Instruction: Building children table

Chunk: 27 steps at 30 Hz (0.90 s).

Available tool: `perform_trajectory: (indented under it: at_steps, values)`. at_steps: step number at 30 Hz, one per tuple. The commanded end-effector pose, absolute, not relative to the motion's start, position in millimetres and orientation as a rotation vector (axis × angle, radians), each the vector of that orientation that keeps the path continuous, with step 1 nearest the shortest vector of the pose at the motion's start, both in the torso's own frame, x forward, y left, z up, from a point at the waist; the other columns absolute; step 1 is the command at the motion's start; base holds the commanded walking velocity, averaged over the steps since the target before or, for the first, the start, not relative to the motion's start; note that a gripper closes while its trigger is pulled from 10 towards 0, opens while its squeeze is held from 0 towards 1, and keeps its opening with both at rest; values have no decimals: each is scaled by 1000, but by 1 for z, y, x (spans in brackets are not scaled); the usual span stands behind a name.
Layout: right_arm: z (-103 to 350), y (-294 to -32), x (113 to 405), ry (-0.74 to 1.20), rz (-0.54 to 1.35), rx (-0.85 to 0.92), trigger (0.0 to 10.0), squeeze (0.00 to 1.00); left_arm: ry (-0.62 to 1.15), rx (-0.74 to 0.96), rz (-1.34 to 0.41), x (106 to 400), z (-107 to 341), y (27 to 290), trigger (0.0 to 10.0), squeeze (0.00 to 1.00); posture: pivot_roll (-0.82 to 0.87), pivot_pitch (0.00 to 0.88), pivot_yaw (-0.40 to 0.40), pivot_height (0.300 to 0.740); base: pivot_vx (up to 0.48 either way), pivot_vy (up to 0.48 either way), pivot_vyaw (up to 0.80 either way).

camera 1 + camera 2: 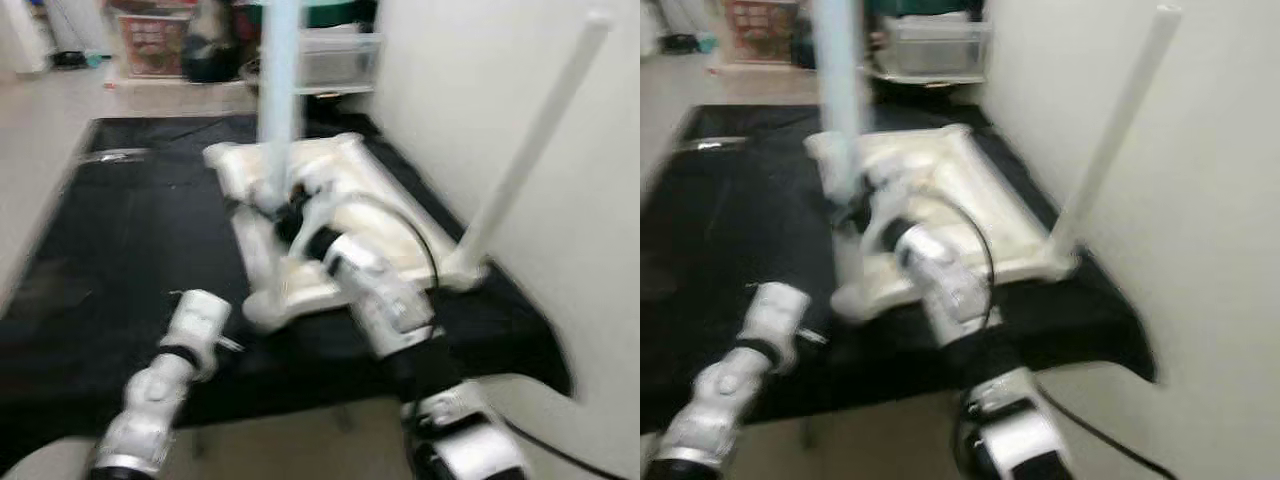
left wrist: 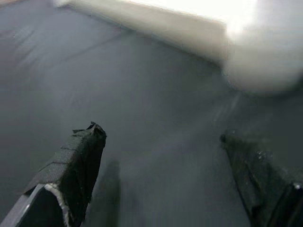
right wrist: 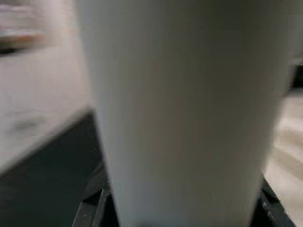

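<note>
White tabletop, upturned on black mat at its wall-side edge, one leg fitted; right hand grasping upright leg; left hand released above mat.

I'm not reading any text here. I'm seeing a red-and-white printed box at the far end of the room with markings on it, but motion blur is smearing them past legibility. I'm finding no labels, numbers or brand marks on anything else.
</note>
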State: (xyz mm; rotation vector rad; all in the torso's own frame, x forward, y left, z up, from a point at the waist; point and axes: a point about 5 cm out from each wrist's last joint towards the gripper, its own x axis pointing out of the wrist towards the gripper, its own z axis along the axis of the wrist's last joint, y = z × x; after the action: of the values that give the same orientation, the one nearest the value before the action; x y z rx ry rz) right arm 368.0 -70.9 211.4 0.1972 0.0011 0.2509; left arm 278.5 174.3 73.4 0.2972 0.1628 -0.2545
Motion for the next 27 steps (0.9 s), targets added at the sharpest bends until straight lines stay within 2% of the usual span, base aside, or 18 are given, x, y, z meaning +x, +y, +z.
perform_trajectory:
  at_steps: [1, 2, 4, 5, 8, 9, 13, 15, 16, 18, 22, 25, 27]
  values:
    - [172, -102, 361, 166, 48, 269, 0, 0, 177, 300, -265, 280, 72, 171, 10000, 0, 143, 0, -88, 740, 0, 0, 0]
    - [184, -97, 355, 102, 104, 302, 4431, 0, 176, 297, -272, 279, 72, 169, 10000, 0, 144, 0, -85, 740, 0, 0, 0]
    - [199, -89, 347, 20, 196, 335, 4431, 0, 177, 296, -278, 279, 72, 168, 10000, 0, 144, 0, -85, 740, 0, 0, 0]
    - [204, -84, 344, -2, 240, 323, 10000, 0, 178, 297, -279, 279, 72, 169, 10000, 0, 134, 0, -75, 740, 0, 0, 0]
    - [216, -74, 340, -79, 333, 285, 10000, 0, 181, 298, -280, 279, 72, 173, 10000, 0, 134, 0, -75, 740, 0, 0, 0]
    - [218, -72, 339, -103, 386, 312, 10000, 1000, 183, 304, -278, 280, 71, 174, 10000, 0, 123, 0, -71, 740, 0, 0, 0]
    - [228, -64, 338, -120, 512, 326, 10000, 1000, 171, 309, -272, 285, 76, 175, 10000, 0, 131, 0, -81, 740, 0, 0, 0]
    - [228, -64, 338, -120, 512, 326, 10000, 1000, 171, 309, -272, 285, 76, 175, 10000, 0, 131, 0, -81, 740, 0, 0, 0]
    - [236, -58, 333, -137, 639, 313, 10000, 0, 167, 303, -271, 285, 76, 174, 10000, 0, 139, 0, -87, 740, 0, 0, 0]
    - [236, -58, 333, -137, 639, 313, 10000, 0, 167, 303, -271, 285, 76, 174, 10000, 0, 139, 0, -87, 740, 0, 0, 0]
    - [243, -43, 319, -179, 1027, 234, 10000, 0, 177, 301, -268, 282, 72, 175, 10000, 0, 148, 0, -89, 740, 0, 0, 0]
    - [232, -30, 302, -178, 1338, 186, 10000, 0, 170, 302, -271, 285, 74, 173, 10000, 0, 153, 0, -89, 740, 0, 0, 0]
    - [232, -30, 302, -178, 1338, 186, 10000, 0, 170, 302, -271, 285, 74, 173, 10000, 0, 153, 0, -89, 740, 0, 0, 0]
